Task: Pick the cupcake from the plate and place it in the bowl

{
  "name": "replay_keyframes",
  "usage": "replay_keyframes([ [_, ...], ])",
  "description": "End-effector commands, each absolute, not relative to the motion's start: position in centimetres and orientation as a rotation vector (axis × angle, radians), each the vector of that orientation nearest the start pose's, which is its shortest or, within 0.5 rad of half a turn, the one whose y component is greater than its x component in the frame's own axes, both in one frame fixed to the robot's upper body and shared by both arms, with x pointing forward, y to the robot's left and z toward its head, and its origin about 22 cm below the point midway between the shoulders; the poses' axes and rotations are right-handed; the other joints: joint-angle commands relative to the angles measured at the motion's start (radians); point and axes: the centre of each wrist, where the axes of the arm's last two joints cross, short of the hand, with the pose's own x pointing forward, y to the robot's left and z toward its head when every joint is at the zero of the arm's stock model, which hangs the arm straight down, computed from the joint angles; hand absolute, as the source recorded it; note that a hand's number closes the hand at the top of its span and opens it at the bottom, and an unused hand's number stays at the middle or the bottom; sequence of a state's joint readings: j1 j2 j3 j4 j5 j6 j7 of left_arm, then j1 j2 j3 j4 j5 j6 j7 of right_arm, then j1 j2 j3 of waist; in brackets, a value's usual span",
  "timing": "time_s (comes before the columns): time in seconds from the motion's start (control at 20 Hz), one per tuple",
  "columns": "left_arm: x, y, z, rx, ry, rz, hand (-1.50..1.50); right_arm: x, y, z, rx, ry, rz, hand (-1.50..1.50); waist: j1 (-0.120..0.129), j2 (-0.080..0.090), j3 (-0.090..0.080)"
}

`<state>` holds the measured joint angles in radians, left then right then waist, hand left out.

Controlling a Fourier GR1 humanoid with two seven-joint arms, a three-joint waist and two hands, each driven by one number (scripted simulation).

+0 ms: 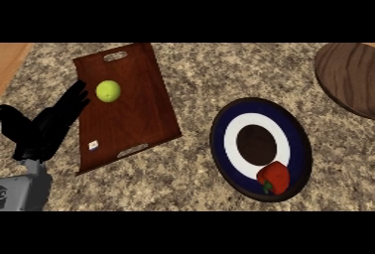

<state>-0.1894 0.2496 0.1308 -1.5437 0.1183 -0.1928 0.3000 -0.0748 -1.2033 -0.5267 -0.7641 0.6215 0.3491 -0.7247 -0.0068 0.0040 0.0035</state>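
The red cupcake (275, 178) sits on the near edge of the round plate (293, 136), which has blue and white rings and a dark middle. The brown wooden bowl (351, 74) is far off at the top right. To the left, a green ball (108, 91) lies on a wooden tray (135, 114). The left hand (42, 130) rests at the tray's left edge, its fingers (73, 96) straight and spread apart. All sit on the speckled tabletop (190, 163).

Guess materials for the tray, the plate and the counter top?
Tray: looks like dark reddish wood with a slight sheen; grain streaks run along it, and handle slots are cut in both ends.
Plate: probably glazed ceramic; smooth navy, white and dark brown rings, no texture.
Counter: speckled tan and grey, likely granite or a stone-look laminate; finish hard to tell.
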Motion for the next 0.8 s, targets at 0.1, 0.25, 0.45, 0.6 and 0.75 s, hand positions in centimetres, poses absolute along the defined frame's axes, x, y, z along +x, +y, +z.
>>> replay_keyframes([
  [0.1,29.7,28.9,6.4,0.030,-1.442,-0.218,0.00,15.2,-63.4,27.9,-1.095,-1.140,1.012,1.50,0.019,0.000,-0.002],
  [0.25,30.1,29.8,6.8,0.012,-1.421,-0.231,0.00,16.2,-63.2,27.1,-1.070,-1.189,1.000,1.50,0.018,-0.001,-0.003],
  [0.45,30.1,29.1,7.5,0.017,-1.420,-0.239,0.00,19.2,-60.9,30.6,-0.943,-1.302,0.898,1.50,0.033,-0.001,-0.004],
  [0.6,30.0,29.7,6.9,0.033,-1.424,-0.214,0.00,20.4,-59.8,31.3,-0.908,-1.307,0.904,1.50,0.022,-0.002,-0.005],
  [0.75,29.9,29.1,6.0,0.028,-1.417,-0.226,0.00,21.6,-59.0,31.6,-0.900,-1.364,0.873,1.50,0.019,-0.003,-0.004],
])
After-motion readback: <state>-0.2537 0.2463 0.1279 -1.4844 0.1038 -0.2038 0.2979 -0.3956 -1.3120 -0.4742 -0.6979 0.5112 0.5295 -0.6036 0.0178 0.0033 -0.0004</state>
